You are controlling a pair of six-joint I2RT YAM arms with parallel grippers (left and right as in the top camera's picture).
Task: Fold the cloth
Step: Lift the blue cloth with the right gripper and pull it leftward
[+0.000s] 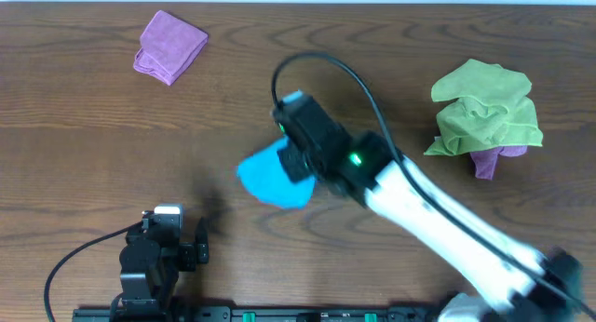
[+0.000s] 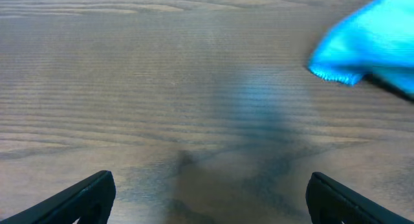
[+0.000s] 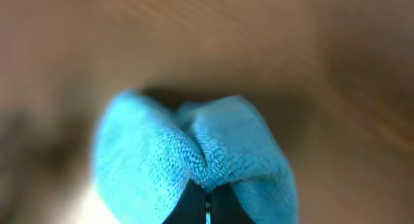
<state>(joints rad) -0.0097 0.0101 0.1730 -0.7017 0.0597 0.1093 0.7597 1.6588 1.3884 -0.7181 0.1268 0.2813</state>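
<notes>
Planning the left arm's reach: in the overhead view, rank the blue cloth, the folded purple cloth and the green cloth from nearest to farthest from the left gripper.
From the left gripper:
1. blue cloth, table centre, held by the other arm.
2. folded purple cloth, far left corner.
3. green cloth, far right side.

Bright blue cloth (image 1: 270, 178), purple cloth (image 1: 169, 45), lime-green cloth (image 1: 484, 108), brown wood-grain table (image 1: 93, 127), white-and-black arm (image 1: 447, 229)
</notes>
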